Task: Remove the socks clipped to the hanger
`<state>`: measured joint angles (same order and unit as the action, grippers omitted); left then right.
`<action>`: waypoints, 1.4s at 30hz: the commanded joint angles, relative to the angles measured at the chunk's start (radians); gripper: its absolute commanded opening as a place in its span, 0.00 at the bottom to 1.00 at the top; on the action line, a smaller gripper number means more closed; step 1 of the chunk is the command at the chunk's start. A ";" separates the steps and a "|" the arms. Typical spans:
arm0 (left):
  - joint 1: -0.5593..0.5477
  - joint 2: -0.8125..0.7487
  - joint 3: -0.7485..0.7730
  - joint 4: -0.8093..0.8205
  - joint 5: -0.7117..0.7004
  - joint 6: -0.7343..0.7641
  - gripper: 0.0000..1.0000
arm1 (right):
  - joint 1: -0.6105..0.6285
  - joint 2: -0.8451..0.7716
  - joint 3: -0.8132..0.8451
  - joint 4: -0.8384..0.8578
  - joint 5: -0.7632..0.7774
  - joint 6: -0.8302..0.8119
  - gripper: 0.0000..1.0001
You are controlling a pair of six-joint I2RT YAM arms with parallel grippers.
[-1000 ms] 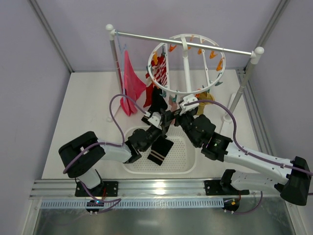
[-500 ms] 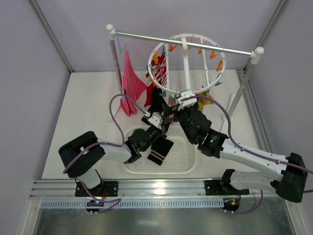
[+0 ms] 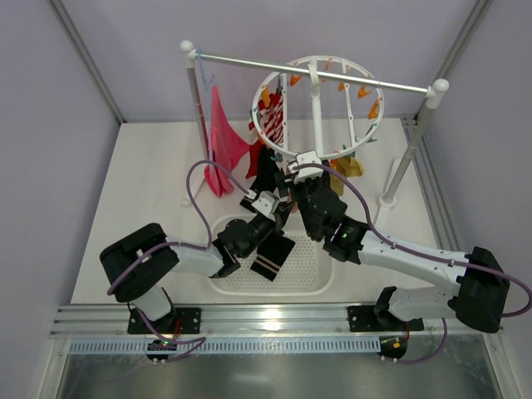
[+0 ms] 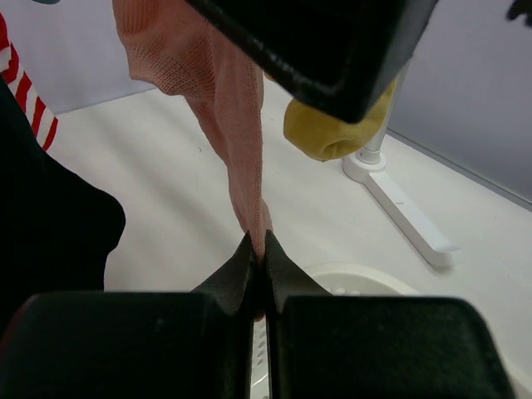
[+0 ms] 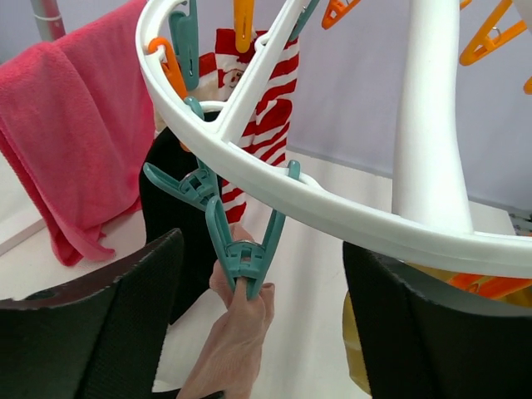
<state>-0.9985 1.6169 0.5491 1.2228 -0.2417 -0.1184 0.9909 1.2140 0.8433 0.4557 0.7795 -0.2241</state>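
The white ring hanger (image 3: 378, 93) hangs from the rail; its rim (image 5: 332, 212) crosses the right wrist view. A pale pink sock (image 5: 237, 341) hangs from a teal clip (image 5: 241, 258). My right gripper (image 5: 262, 274) is open, with one finger on each side of that clip; it also shows in the top view (image 3: 303, 170). My left gripper (image 4: 259, 249) is shut on the lower end of the pink sock (image 4: 241, 141), just below the right one (image 3: 278, 208). A red-and-white striped sock (image 3: 273, 125), a black sock (image 3: 266, 166) and a mustard sock (image 3: 347, 166) hang on the ring.
A white perforated basket (image 3: 316, 278) under the grippers holds a black sock with stripes (image 3: 273, 256). A magenta cloth (image 3: 223, 141) hangs on the rack rail (image 3: 249, 62) at left. The rack's right post (image 3: 420, 125) and foot (image 4: 399, 208) stand at right.
My right gripper has moved back toward the hanger ring and now straddles the teal clip. The left arm holds its place on the pink sock.
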 commanded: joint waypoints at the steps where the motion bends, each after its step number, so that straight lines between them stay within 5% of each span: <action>1: -0.002 -0.006 -0.002 0.060 0.013 0.019 0.00 | 0.000 0.009 0.040 0.090 0.060 -0.047 0.75; 4: 0.000 -0.009 -0.003 0.061 0.012 0.020 0.00 | -0.001 0.012 0.034 0.100 0.061 -0.052 0.60; 8: -0.002 -0.008 -0.005 0.058 0.012 0.020 0.00 | 0.000 0.004 0.020 0.123 0.063 -0.058 0.16; 9: -0.002 -0.008 -0.005 0.058 0.012 0.020 0.00 | 0.000 0.002 0.017 0.124 0.061 -0.060 0.12; 23: -0.002 -0.012 -0.009 0.050 0.018 0.020 0.00 | -0.001 -0.057 -0.044 0.173 0.015 -0.047 0.04; 25: -0.002 -0.015 -0.011 0.047 0.021 0.019 0.00 | -0.001 -0.059 -0.049 0.170 0.006 -0.038 0.08; 27: -0.002 -0.025 -0.011 0.037 0.027 0.010 0.00 | 0.000 -0.057 -0.052 0.163 0.003 -0.032 0.27; 28: -0.002 -0.029 -0.009 0.014 0.030 0.005 0.00 | 0.000 -0.060 -0.053 0.155 -0.005 -0.026 0.36; 29: -0.002 -0.037 -0.009 0.000 0.041 0.000 0.00 | -0.001 -0.065 -0.055 0.129 -0.012 -0.017 0.60; 31: -0.003 -0.066 -0.006 -0.041 0.048 -0.009 0.00 | -0.001 -0.086 -0.073 0.118 -0.035 0.006 0.82; 36: -0.008 -0.153 0.002 -0.176 0.067 -0.009 0.00 | 0.003 -0.165 -0.124 0.077 -0.086 0.071 0.96; 39: -0.015 -0.235 0.064 -0.482 0.117 -0.006 0.00 | 0.009 -0.232 -0.179 0.070 -0.106 0.098 1.00; 42: -0.023 -0.316 0.075 -0.594 0.183 -0.009 0.00 | 0.011 -0.289 -0.225 0.070 -0.095 0.111 1.00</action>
<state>-1.0100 1.3788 0.5854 0.8223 -0.1364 -0.1265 0.9958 0.9836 0.6468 0.5072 0.6949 -0.1593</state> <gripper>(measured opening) 0.005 0.995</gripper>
